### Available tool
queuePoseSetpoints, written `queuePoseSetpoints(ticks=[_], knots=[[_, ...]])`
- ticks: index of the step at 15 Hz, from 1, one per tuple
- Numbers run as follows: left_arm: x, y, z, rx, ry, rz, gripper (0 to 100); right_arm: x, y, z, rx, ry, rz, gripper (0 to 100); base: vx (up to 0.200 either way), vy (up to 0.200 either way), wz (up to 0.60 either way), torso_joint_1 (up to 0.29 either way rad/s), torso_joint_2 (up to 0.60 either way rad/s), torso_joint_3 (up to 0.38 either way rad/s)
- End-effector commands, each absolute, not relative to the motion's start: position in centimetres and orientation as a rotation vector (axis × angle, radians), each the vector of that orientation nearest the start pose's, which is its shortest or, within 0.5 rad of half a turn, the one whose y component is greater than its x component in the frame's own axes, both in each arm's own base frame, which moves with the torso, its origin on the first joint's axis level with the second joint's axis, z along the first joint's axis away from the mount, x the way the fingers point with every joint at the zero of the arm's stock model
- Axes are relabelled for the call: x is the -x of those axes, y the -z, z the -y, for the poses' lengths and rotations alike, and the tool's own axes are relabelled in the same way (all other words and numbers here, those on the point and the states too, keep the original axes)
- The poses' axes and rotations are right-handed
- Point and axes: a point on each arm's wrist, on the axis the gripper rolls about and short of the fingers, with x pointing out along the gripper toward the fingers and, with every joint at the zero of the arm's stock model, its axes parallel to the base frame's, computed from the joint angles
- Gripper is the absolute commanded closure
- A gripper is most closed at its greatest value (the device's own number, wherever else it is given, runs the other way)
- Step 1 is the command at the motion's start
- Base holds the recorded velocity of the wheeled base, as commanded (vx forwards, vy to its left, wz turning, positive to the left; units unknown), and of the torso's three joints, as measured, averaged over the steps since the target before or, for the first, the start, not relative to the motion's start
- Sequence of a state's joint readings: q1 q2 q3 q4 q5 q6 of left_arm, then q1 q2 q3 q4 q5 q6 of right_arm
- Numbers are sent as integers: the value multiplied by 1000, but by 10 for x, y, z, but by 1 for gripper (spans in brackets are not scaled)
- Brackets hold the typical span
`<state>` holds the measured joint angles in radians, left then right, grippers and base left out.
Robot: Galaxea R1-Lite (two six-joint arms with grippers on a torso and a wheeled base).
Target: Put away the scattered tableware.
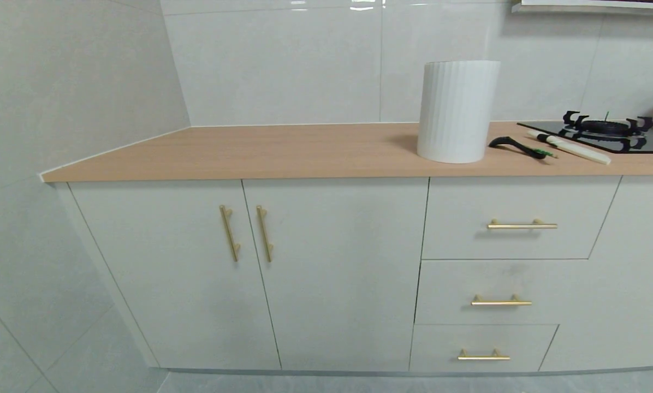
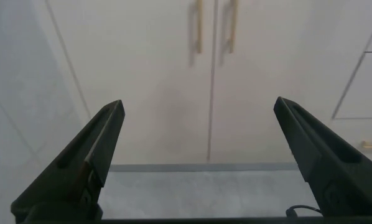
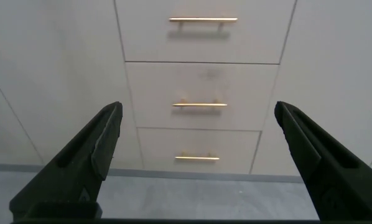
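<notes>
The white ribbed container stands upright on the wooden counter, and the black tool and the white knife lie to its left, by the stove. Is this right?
Not quite. In the head view the black tool and the white knife lie to the right of the white ribbed container, by the stove. It does stand upright on the wooden counter.

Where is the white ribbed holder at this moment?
In the head view the white ribbed holder stands upright on the wooden countertop, toward the right, above the top drawer, with a black utensil lying just right of it.
</notes>
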<state>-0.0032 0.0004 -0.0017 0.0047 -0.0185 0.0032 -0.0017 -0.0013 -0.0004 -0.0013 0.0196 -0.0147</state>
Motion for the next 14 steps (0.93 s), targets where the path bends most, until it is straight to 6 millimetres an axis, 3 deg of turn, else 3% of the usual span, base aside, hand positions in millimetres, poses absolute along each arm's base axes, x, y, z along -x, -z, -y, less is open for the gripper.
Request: queuePoseSetpoints(ticks=[1, 6, 14], knots=[[23, -75, 0, -3, 21, -3, 0, 23, -76, 0, 15, -18, 0, 0, 0, -200, 0, 7, 2, 7], [23, -75, 0, -3, 21, -3, 0, 23, -76, 0, 15, -18, 3, 0, 0, -200, 0, 1, 0, 2], [23, -75, 0, -5, 21, -3, 0, 23, -76, 0, 14, -18, 2, 0, 0, 0, 0, 0, 0, 0]])
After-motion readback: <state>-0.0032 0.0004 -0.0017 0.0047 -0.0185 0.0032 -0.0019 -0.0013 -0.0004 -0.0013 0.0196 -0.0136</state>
